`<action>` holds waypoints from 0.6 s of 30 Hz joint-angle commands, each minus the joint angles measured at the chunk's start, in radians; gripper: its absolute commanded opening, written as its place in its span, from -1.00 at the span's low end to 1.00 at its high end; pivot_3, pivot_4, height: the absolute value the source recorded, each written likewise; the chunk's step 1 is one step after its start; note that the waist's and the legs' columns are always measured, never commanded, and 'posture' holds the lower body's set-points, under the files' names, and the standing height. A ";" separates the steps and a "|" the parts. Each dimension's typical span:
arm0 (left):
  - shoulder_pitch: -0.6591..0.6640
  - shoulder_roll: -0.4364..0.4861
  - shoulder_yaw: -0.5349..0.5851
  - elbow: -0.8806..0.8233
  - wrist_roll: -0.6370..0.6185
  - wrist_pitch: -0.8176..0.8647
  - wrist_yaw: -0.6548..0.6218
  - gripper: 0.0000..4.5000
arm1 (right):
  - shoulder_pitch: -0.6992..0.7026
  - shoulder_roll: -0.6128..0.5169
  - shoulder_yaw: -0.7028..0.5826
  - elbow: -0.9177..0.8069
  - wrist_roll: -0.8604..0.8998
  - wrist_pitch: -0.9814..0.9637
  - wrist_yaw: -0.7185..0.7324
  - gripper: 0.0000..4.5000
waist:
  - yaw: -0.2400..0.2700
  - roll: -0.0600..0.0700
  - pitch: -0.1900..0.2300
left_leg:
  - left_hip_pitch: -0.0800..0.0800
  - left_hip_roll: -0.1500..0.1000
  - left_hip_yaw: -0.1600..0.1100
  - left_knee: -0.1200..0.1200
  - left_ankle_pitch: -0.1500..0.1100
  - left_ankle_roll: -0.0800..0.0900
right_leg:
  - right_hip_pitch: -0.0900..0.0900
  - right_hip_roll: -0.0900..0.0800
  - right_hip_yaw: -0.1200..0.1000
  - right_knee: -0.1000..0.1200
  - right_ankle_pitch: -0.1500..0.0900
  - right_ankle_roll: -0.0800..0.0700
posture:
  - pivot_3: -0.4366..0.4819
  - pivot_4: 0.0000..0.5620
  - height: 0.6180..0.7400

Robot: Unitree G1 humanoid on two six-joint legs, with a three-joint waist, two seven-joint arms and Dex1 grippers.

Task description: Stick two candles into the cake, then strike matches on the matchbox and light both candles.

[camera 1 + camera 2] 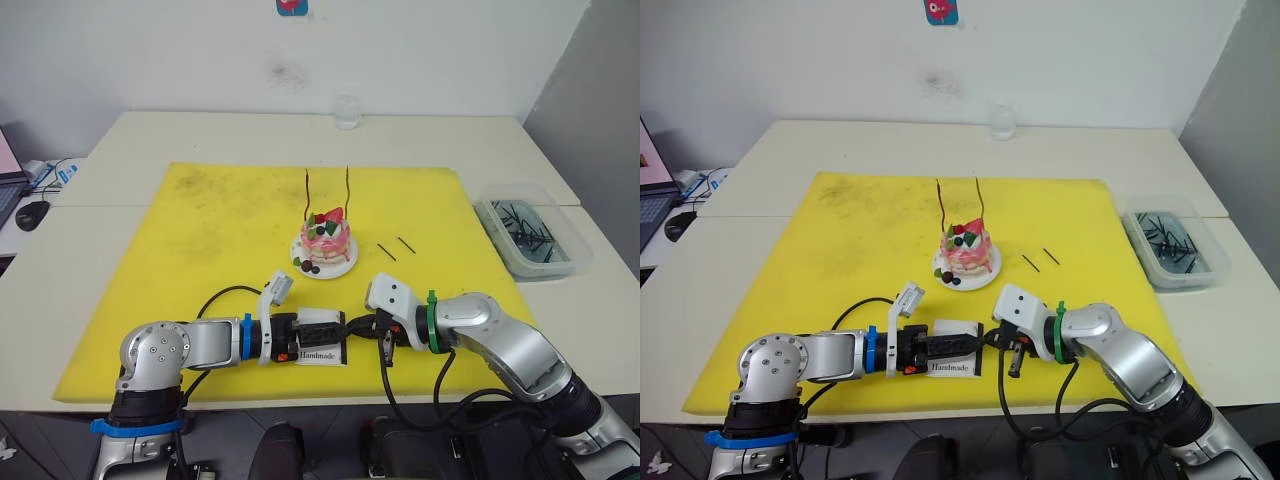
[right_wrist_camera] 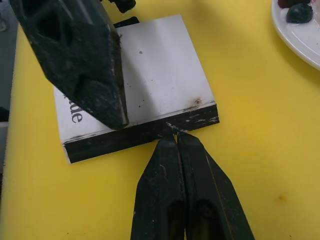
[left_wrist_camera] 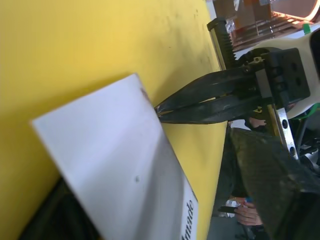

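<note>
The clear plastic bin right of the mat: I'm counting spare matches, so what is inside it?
Inside the clear plastic bin lies a loose pile of short dark sticks, crossing each other. Their overlap hides some, so a count cannot be made.

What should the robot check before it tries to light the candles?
1. Both candles standing in the cake: ok.
2. Matchbox held by the left gripper: not ok, jaws open.
3. Right gripper at the dark striking strip: ok, jaws shut, tips touching it.
4. A match between those jaws: cannot tell.
5. Spare matches within sight: ok, two lie on the yellow mat beside the cake.
6. Candles lit: not ok, no flame.
</note>
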 commanded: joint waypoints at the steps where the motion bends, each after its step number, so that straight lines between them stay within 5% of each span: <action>1: 0.014 0.041 -0.006 0.037 0.061 0.019 0.016 0.73 | -0.010 0.007 -0.002 -0.019 -0.002 -0.014 -0.002 -1.00 | 0.000 0.000 0.000 | 0.000 0.000 0.000 0.000 0.000 0.000 | 0.000 0.000 0.000 0.000 0.000 0.000 | -0.05 -0.47 0.82; 6: 0.018 0.047 -0.014 0.037 0.074 0.020 0.011 0.73 | -0.006 0.010 0.002 -0.024 -0.004 -0.008 -0.004 -1.00 | 0.000 0.000 0.000 | 0.001 0.000 0.000 -0.001 0.000 0.000 | 0.000 0.000 0.000 0.000 0.001 0.000 | -0.05 -0.47 0.82; 8: 0.022 0.050 -0.021 0.033 0.078 0.016 0.009 0.56 | -0.005 0.012 0.004 -0.026 -0.004 -0.007 -0.005 -1.00 | 0.000 0.000 0.000 | 0.001 0.000 0.000 -0.002 0.000 0.000 | -0.001 0.000 0.000 0.000 0.000 -0.001 | -0.05 -0.47 0.82; 18: 0.032 0.068 -0.060 0.022 0.119 -0.006 -0.011 -0.83 | -0.016 0.024 0.009 -0.020 -0.004 -0.004 -0.006 -1.00 | -0.001 0.000 0.000 | 0.001 0.000 0.001 -0.007 0.000 0.000 | -0.002 0.000 0.001 -0.002 -0.001 -0.003 | -0.05 -0.47 0.82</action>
